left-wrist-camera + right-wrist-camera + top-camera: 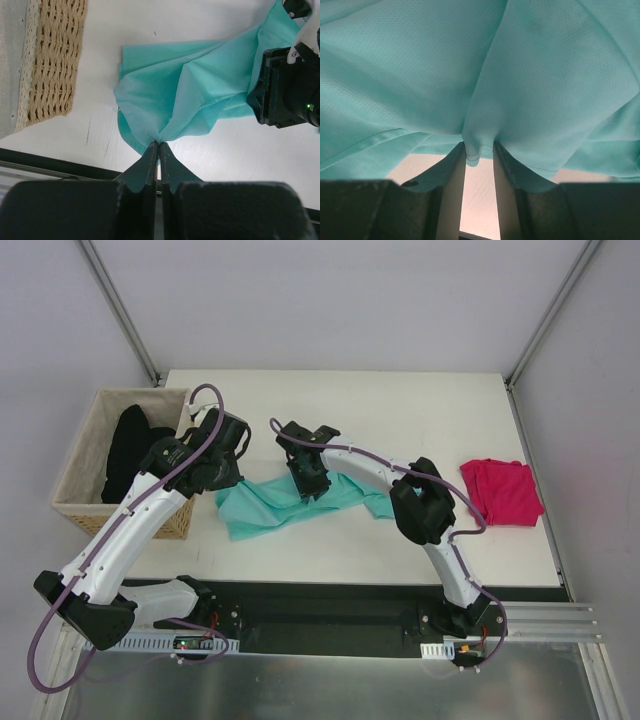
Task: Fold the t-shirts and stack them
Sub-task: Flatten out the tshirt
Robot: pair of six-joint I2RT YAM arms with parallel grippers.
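At the near edge of the white table (400,410), the two arms rise from their bases and reach forward over the middle of the surface. Both end at the teal-mint t-shirt (285,505), which lies crumpled and only partly spread in front of them. The left gripper (158,145) has its jaws pressed tight together on one gathered edge of the shirt, at the cloth's left end, and creases fan out from that pinch across the fabric. In the left wrist view the shirt runs away from the pinch towards the other arm's black wrist at the right. The right gripper (479,148) is over the shirt nearer its middle, not yet gripping it. Its fingers (454,165) stand a little apart with a bunched, stitched hem lying loose between their tips, and the cloth lies in folds that converge there and fill the right wrist view. Bare table shows through the gap below the hem. The rest of the shirt trails across the table to the right, under the right arm's forearm. To the left, just beside the left arm, stands a wicker basket (72,480) with black cloth (135,455) heaped inside. Well apart on the right side of the table, the magenta-pink t-shirt (500,492) lies in a compact, roughly squared shape close to the table's right edge, with neither gripper touching it.
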